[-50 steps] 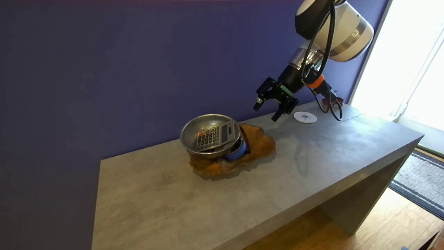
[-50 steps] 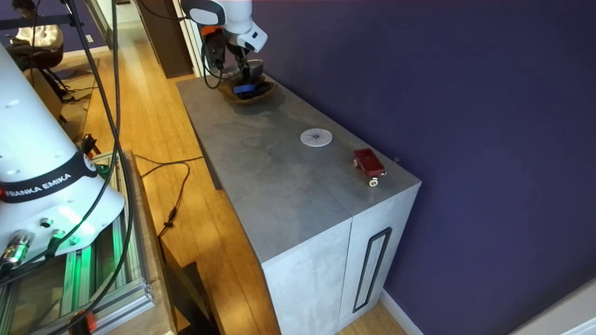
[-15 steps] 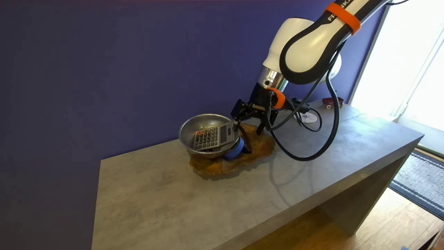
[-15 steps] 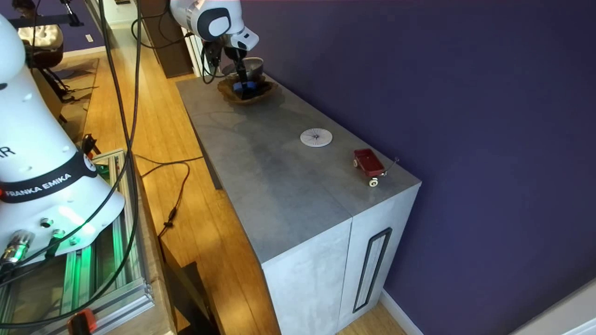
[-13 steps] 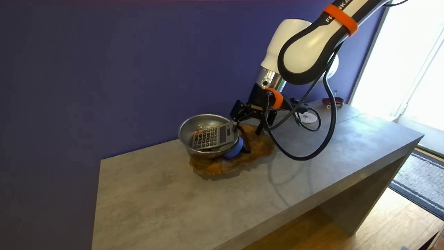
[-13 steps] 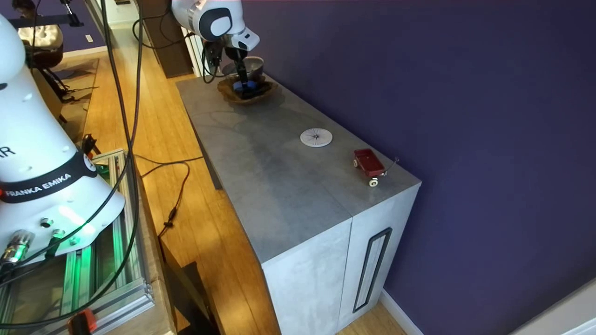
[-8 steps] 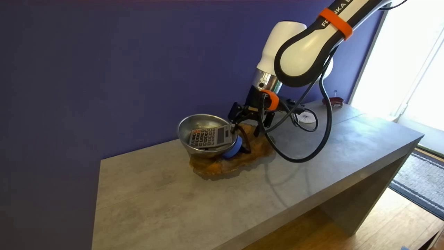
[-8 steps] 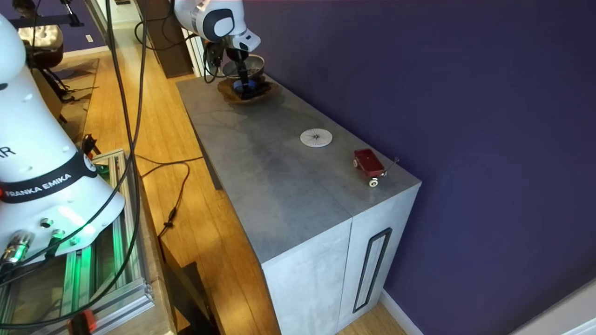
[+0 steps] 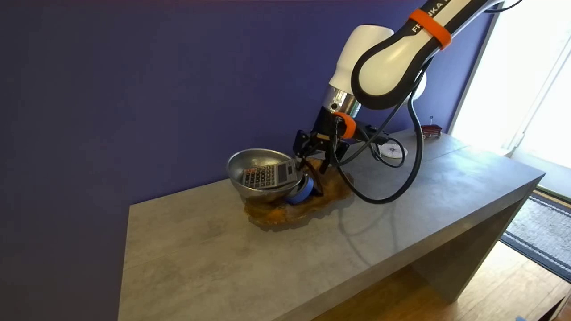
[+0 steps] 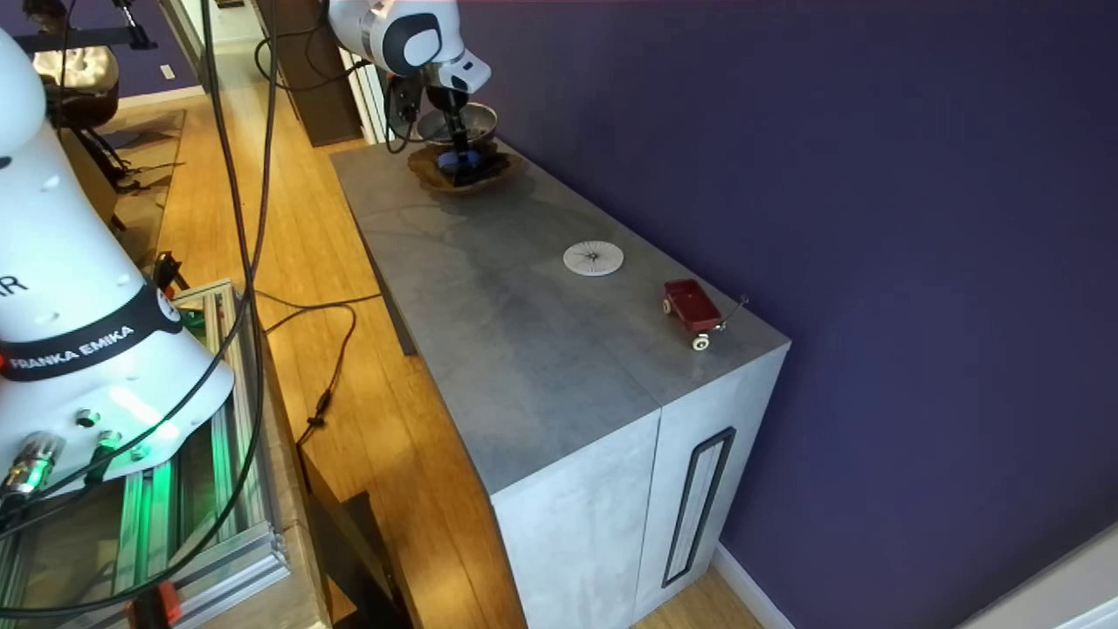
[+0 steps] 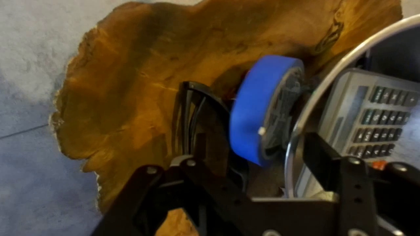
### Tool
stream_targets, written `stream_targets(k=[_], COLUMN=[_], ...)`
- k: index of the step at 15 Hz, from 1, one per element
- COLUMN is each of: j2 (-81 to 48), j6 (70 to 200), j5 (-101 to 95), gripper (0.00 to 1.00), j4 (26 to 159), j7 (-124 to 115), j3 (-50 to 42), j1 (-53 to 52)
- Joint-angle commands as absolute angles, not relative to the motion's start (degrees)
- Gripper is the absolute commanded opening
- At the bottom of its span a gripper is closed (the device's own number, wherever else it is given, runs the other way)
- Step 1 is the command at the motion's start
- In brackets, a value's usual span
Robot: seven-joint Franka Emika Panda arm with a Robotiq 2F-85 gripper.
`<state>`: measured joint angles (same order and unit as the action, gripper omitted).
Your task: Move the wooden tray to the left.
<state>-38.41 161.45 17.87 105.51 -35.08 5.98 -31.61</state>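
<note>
Jaws parted, the black two-fingered gripper (image 9: 312, 168) hangs at the rim of the round silver metal bowl (image 9: 258, 158) — set on the irregular orange-brown wooden tray (image 11: 137, 82).

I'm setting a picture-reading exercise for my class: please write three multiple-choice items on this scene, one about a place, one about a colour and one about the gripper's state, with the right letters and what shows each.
1. What lies beneath the metal bowl?
A) the white disc
B) the wooden tray
C) the doormat

2. What colour is the toy wagon?
A) red
B) green
C) yellow

3. How is the gripper?
A) shut tight
B) out of sight in every view
C) open, jaws apart

Right letters:
1: B, since in an exterior view the tray's brown edge shows below the bowl.
2: A, since its dark red body stands out on the grey tabletop.
3: C, since the wrist view shows a wide gap between the jaws.
</note>
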Motion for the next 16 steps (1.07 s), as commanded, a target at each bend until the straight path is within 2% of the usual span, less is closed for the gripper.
stream_targets(k=[1, 4, 7, 10, 16], j2=[-37.1, -38.6, -42.8, -46.0, -50.4], j6=[170.3, 177.0, 175.1, 173.9, 182.2], j5=[18.3, 18.7, 17.2, 15.6, 15.5], gripper=[1.0, 1.0, 1.0, 1.0, 1.0], j4=[107.8, 107.3, 103.5, 101.3, 97.1], j7=[-27.2, -18.2, -11.4, -7.3, -8.7], j3=[11.3, 18.1, 24.0, 25.3, 23.3], j1=[-25.5, -18.5, -13.4, -13.9, -18.7])
